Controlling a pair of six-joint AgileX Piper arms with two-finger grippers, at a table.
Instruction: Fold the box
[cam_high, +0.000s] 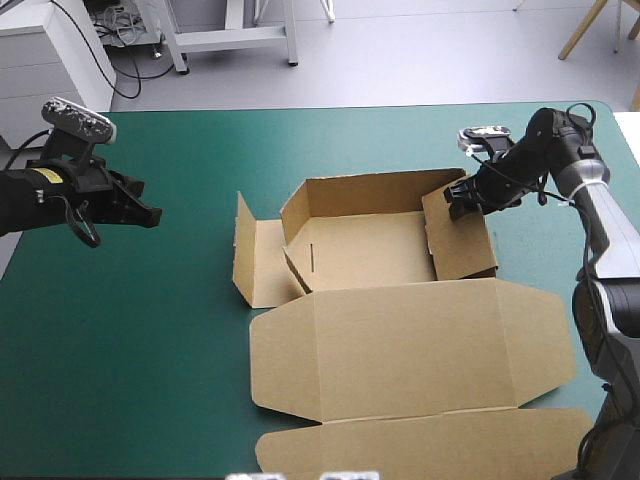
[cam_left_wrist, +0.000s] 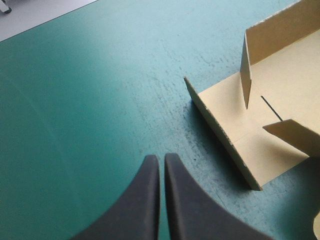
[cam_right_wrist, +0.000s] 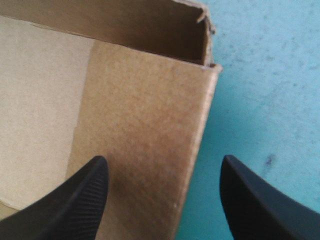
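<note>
While my right pincer (cam_right_wrist: 164, 160) gapes wide, empty, w/ side wall of the brown cut-cardboard box (cam_right_wrist: 145, 100) in its gap, I'd pinch that edge: prob light, stiff, creasable

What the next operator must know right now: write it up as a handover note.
Left gripper: shut, empty, over the teal-green cover to the left of the box, apart from it.
Right gripper: open, astride the edge of the right side flap, not clamped on it.
Box: mid-table, far wall raised, side flaps only partly up, lid flat toward the near edge.
Done: far wall up.
Left: probably stand the side walls up and tuck them; nothing looks locked in place yet.
</note>
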